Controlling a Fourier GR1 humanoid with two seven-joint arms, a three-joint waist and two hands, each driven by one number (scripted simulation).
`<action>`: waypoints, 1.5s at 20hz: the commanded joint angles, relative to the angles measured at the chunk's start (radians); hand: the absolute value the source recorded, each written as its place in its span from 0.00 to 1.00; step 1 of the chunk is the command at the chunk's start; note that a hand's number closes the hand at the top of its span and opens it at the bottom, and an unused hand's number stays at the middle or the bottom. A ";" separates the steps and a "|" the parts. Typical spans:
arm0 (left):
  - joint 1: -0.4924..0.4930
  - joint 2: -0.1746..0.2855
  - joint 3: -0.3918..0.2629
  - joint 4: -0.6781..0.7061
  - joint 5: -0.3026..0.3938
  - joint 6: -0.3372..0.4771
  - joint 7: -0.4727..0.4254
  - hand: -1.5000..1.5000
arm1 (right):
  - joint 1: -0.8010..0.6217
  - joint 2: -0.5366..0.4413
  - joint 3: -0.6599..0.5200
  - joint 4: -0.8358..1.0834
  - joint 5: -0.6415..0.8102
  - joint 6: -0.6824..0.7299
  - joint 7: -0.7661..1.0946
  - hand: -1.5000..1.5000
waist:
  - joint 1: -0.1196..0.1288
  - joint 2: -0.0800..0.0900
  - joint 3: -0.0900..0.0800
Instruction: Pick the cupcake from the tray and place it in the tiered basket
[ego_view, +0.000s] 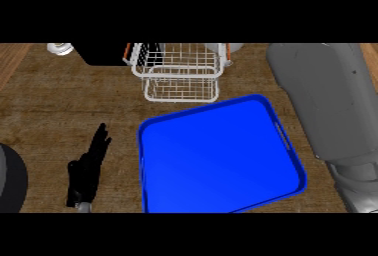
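The blue tray (221, 155) lies in the middle of the counter with nothing on it. No cupcake shows anywhere. The white wire tiered basket (179, 75) stands just beyond the tray's far edge, and I see nothing in its two tiers. My left hand (87, 167) rests open on the counter left of the tray, fingers straight and pointing away. My right forearm (325, 105) runs along the right side up to the top edge, right of the basket. Its hand is cut off there.
A black box (103, 54) stands left of the basket, with a small white object (62, 49) further left. A white and orange shape (230, 54) shows at the basket's right side. A dark rounded body (11, 180) sits at the left edge.
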 joint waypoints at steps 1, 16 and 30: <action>0.054 0.010 0.007 0.000 0.024 -0.030 0.026 0.50 | -0.039 0.035 0.016 0.173 0.052 -0.067 -0.087 1.00 | 0.011 0.006 -0.005; 0.048 0.002 0.004 -0.004 -0.001 -0.043 0.022 0.50 | -0.089 0.198 -0.163 0.514 -0.038 -0.310 -0.179 0.00 | 0.026 0.012 -0.004; -0.002 -0.012 0.040 0.047 -0.005 -0.032 0.037 0.50 | -0.100 0.170 -0.292 0.503 -0.290 -0.575 -0.409 0.00 | -0.012 0.001 -0.004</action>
